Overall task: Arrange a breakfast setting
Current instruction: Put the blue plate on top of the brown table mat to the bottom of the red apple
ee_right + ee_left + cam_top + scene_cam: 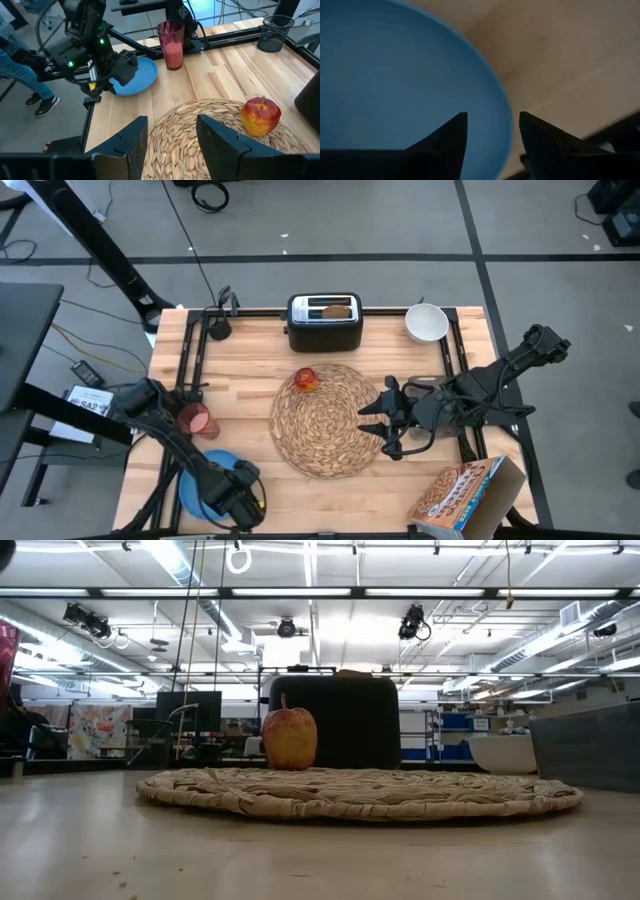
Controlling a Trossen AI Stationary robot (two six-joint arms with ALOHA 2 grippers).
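— At mid-table lies the woven straw placemat (327, 418), the biggest thing here; everything else I'll place from it. Behind it stands the black toaster (324, 322) with a toast slice (336, 309) in one slot.

— And the blue plate (202, 483)?

— Off the placemat, toward the table's near left corner. The left gripper (237, 498) hangs at the plate's rim, fingers parted, one over the plate and one past its edge, nothing held. The wrist view shows the rim between them.

— The right gripper (374, 420)?

— At the placemat's right edge, fingers spread, empty.

— Smaller things?

— White bowl (427, 322) beyond the placemat's far right, beside the toaster. Pink cup (197, 420) left of the placemat, near the plate. Red apple (306, 380) on the placemat's far part.

— Risks?

— My guess: a thin rim pinch could let the plate tilt or slip. Carried across, it may knock the cup, or land on the apple and roll it.
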